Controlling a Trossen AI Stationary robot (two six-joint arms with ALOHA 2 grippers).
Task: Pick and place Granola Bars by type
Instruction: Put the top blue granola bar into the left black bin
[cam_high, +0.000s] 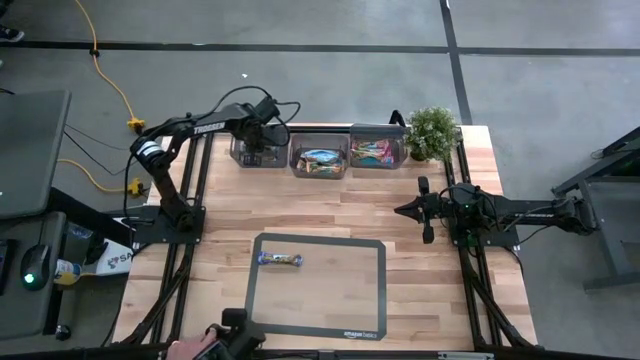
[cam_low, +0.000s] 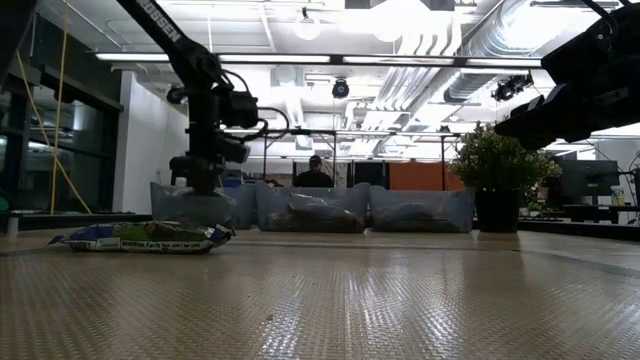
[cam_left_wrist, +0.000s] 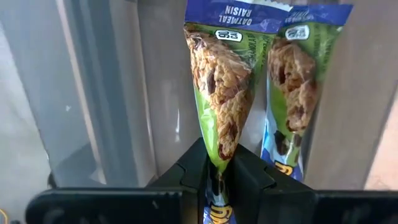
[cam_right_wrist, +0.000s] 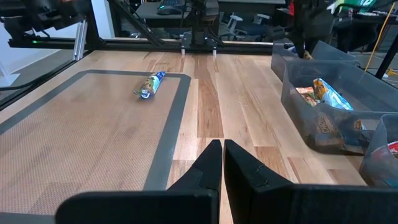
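Note:
My left gripper (cam_high: 262, 142) (cam_left_wrist: 221, 167) hangs over the leftmost clear bin (cam_high: 245, 155) at the table's far edge, shut on a green-and-blue granola bar (cam_left_wrist: 221, 93) that is down in the bin. A second bar of the same kind (cam_left_wrist: 292, 81) shows right beside it in that bin. Another bar (cam_high: 279, 259) (cam_right_wrist: 151, 84) lies flat on the grey-edged mat (cam_high: 370, 290). The middle bin (cam_high: 320, 160) and the right bin (cam_high: 378, 152) hold more wrapped bars. My right gripper (cam_high: 400, 210) (cam_right_wrist: 222, 149) waits shut at the table's right side, level and touching nothing. My left gripper pinches the granola bar near its middle between its two fingers. The fingers come from above, pointing steeply down, across the bar's length. The bar lies crosswise between them, its blue far end (cam_left_wrist: 231, 14) down inside the leftmost bin.
A potted plant (cam_high: 432, 132) stands at the far right, beside the row of bins. The mat takes up the table's near middle, with bare wood (cam_high: 320, 205) between it and the bins. A person shows in the room beyond the table (cam_low: 314, 172).

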